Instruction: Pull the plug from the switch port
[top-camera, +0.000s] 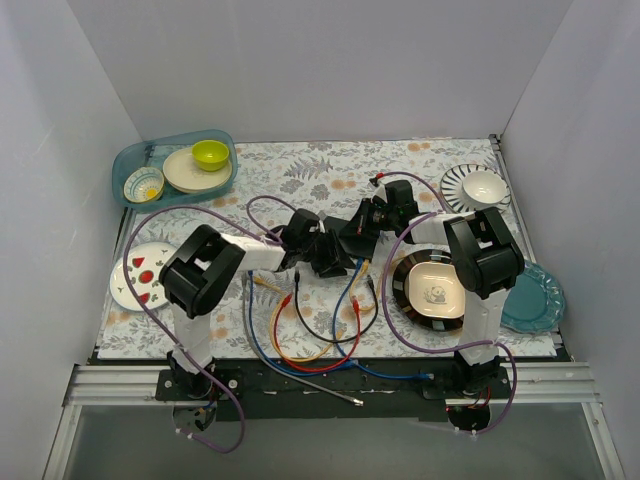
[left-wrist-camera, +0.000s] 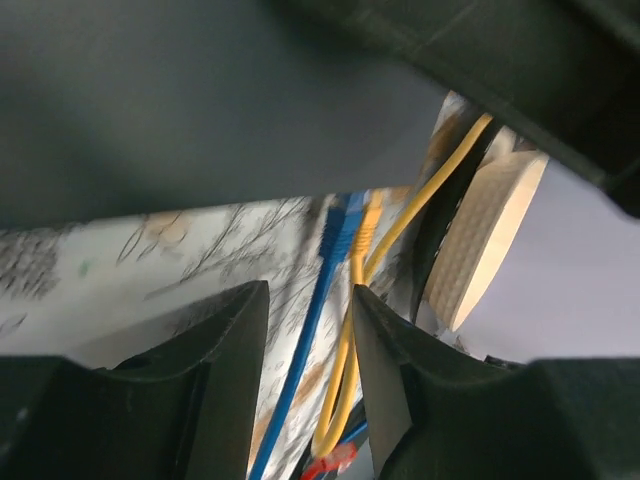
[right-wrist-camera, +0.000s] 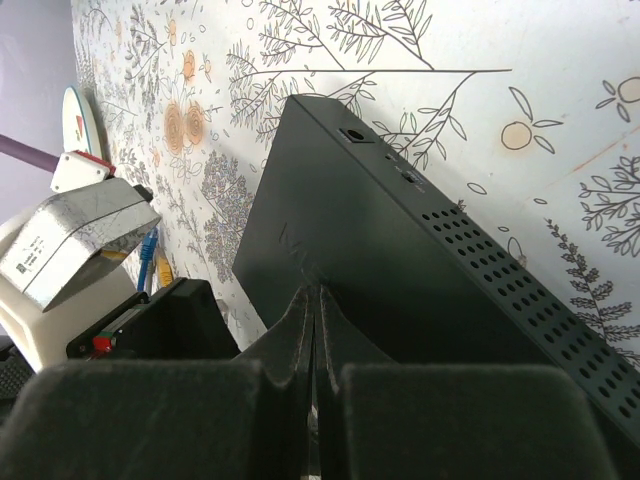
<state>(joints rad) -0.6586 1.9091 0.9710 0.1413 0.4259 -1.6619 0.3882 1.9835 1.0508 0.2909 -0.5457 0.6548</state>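
The switch (right-wrist-camera: 400, 270) is a flat black box on the flowered cloth, mostly hidden under both grippers in the top view (top-camera: 343, 248). My right gripper (right-wrist-camera: 318, 290) is shut and empty, its tips resting on the switch's top (top-camera: 358, 232). My left gripper (left-wrist-camera: 308, 295) is open at the switch's near edge (top-camera: 330, 262). A blue cable (left-wrist-camera: 318, 300) and a yellow cable (left-wrist-camera: 352, 330) run between its fingers. The blue plug (left-wrist-camera: 335, 232) and the yellow plug (left-wrist-camera: 366, 222) reach the dark switch edge above. The sockets are hidden.
Blue, red, yellow and black cables (top-camera: 320, 330) loop toward the near edge. A panda plate (top-camera: 437, 290) and a teal plate (top-camera: 535, 298) lie at the right, a striped plate with a bowl (top-camera: 475, 187) behind. A strawberry plate (top-camera: 140, 272) and a teal tray (top-camera: 135, 160) lie at the left.
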